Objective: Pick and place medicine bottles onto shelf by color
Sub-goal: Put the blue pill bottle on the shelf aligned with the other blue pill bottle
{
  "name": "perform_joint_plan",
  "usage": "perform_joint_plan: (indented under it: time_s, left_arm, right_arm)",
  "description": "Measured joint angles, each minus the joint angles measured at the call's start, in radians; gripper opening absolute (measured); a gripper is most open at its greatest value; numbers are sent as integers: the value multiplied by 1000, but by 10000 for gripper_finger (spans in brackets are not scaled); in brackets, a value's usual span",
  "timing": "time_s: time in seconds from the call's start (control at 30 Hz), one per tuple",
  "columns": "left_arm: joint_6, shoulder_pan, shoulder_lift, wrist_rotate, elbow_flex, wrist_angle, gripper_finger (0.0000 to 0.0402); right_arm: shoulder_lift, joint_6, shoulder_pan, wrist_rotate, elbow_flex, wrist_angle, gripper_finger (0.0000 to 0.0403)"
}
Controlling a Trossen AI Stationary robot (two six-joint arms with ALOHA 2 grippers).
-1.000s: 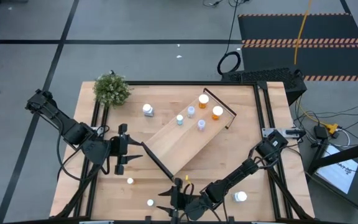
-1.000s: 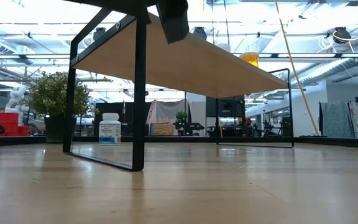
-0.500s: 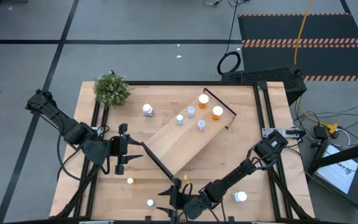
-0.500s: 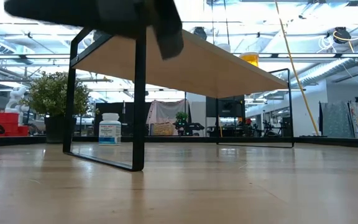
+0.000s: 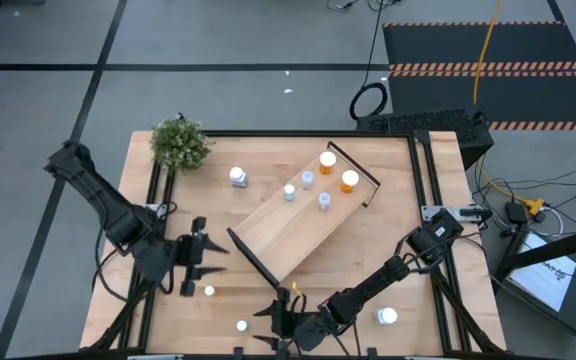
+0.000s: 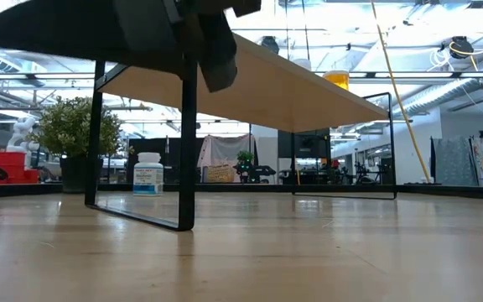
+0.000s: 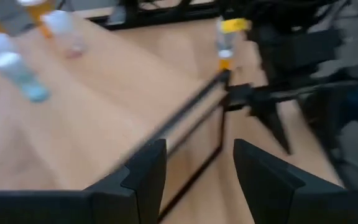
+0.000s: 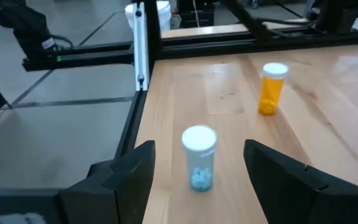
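Bottles nearest the counter's (image 5: pixel 388 230) front edge are within reach. The right end effector (image 5: pixel 280 320) sits low at that edge with its fingers (image 8: pixel 124 177) spread wide and empty, and a pale blue bottle (image 8: pixel 198 157) stands upright on the wood just ahead of the gap. It is a small clear-sided cylinder with a white cap and pale pills in the bottom. I judge it light, rigid and smooth, so easy to knock over. A level pinch across the body, below the cap, looks safest.

Beyond it stands an orange bottle (image 8: pixel 272 87), also white-capped and upright. The left end effector (image 5: pixel 196 268) hovers just beside this one, its fingers (image 7: pixel 145 180) parted with nothing between them. A larger white bottle (image 5: pixel 386 316) stands near the right arm.

Farther back, the shelf (image 5: pixel 288 235) lies diagonally across the counter, a pale wood board on black brackets. Two orange bottles (image 5: pixel 327 160) and three pale blue ones (image 5: pixel 307 178) stand on its far half. A white bottle (image 5: pixel 238 177) stands on the counter beside the shelf, and a green plant (image 5: pixel 180 143) fills the far left corner.
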Motion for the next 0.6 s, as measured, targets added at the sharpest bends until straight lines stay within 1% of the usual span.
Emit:
perform_joint_plan:
  time_s: [0.1, 0.2, 0.33, 0.43, 0.6]
  left_arm:
    - [-4, -61, 2, 1, -104, 149, 186]
    - [-5, -115, 5, 2, -209, 348, 186]
    - [-7, -167, 68, 1, -308, 590, 191]
    - [1, -190, 169, 2, -312, 696, 210]
    - [-15, -201, 355, -8, -268, 757, 257]
  right_arm:
    - [0, 2, 8, -4, 0, -4, 242]
    - [0, 0, 17, -4, 0, -5, 242]
    - [-1, 0, 23, -4, 0, -13, 242]
    - [-1, 2, 23, -4, 0, -35, 242]
    - [-1, 3, 23, -4, 0, -34, 242]
